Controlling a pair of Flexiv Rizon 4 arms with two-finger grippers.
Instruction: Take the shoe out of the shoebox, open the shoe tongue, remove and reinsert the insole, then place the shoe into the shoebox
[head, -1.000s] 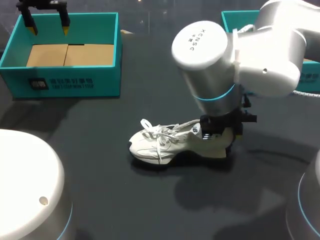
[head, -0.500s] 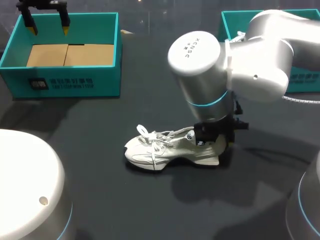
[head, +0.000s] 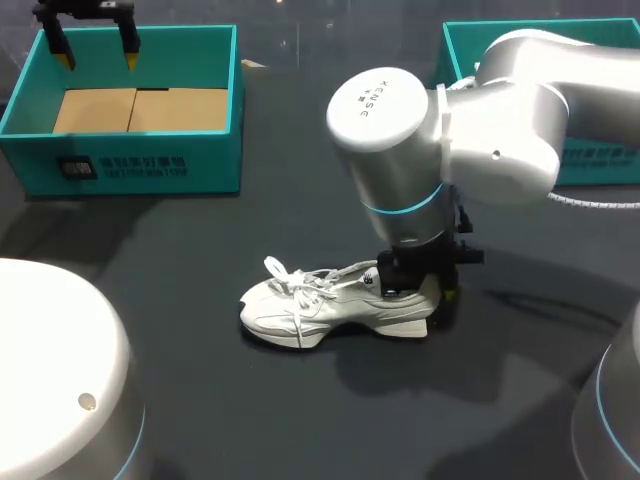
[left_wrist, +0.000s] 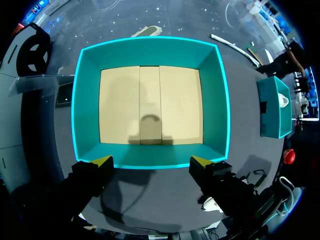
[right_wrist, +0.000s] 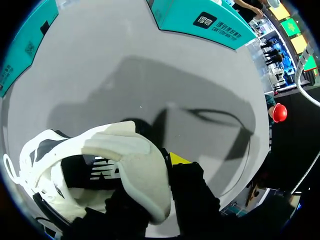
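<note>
My right arm comes in from the right and reaches down past the middle of the tabletop (head: 250, 410). Its right gripper (head: 432, 292) sits at the heel of the white shoe (head: 330, 305). The shoe lies sole down near the middle of the tabletop, toe pointing left and heel to the right, with its laces loose over the tongue. I cannot tell whether the heel rests fully on the surface.

From the right wrist view, the right gripper (right_wrist: 150, 175) has its fingers clamped on the padded heel collar of the white shoe (right_wrist: 120, 155). One yellow fingertip (right_wrist: 179, 159) presses against the outside of the heel. The other finger is dark and mostly hidden on the inner side.

My left gripper (head: 98, 52) hangs at the far left, above the far wall of the teal shoebox (head: 150, 165). Its fingers are apart and hold nothing. In the left wrist view the left gripper (left_wrist: 151, 162) looks straight down into the teal shoebox (left_wrist: 150, 45), where only a tan cardboard floor shows.

A second teal box (head: 600, 160) stands at the far right, partly hidden behind my right arm. The shoe is well apart from both boxes.
</note>
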